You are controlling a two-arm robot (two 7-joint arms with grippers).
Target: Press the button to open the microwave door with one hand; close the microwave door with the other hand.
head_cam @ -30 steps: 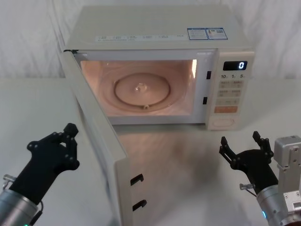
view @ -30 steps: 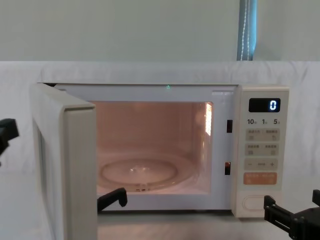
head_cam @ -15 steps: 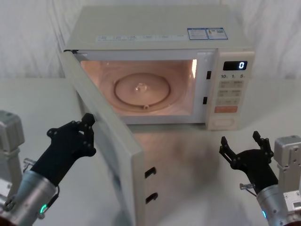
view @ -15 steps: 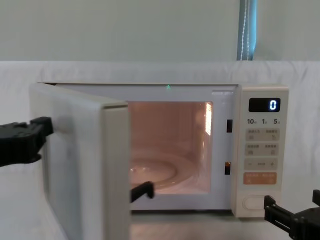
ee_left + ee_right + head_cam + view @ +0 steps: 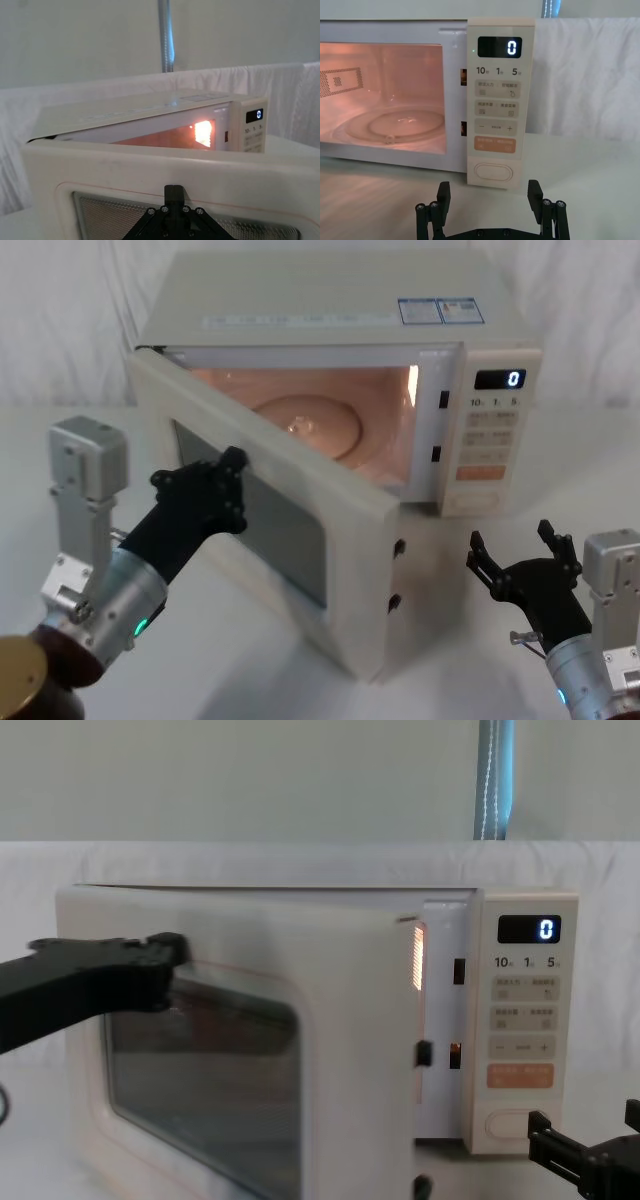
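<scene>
The microwave door (image 5: 300, 540) stands roughly half open, its dark window facing me, and the cavity behind it is lit. My left gripper (image 5: 226, 480) is shut, with its tip against the door's outer face near the window's upper edge. It shows the same way in the chest view (image 5: 165, 960) and the left wrist view (image 5: 173, 192). My right gripper (image 5: 512, 542) hovers open, low over the table in front of the control panel. The button (image 5: 493, 172) sits at the panel's bottom, just beyond the right gripper (image 5: 489, 199), which does not touch it.
The microwave (image 5: 330, 300) stands at the back of a white-draped table (image 5: 450, 640), with a white curtain behind it. Its display (image 5: 500, 47) reads 0 and an orange key (image 5: 494, 145) sits above the button. A glass turntable (image 5: 395, 125) lies inside.
The door has swung from wide open to about half shut. My left gripper came forward and to the right with it, against its outer face. The right gripper has stayed put.
</scene>
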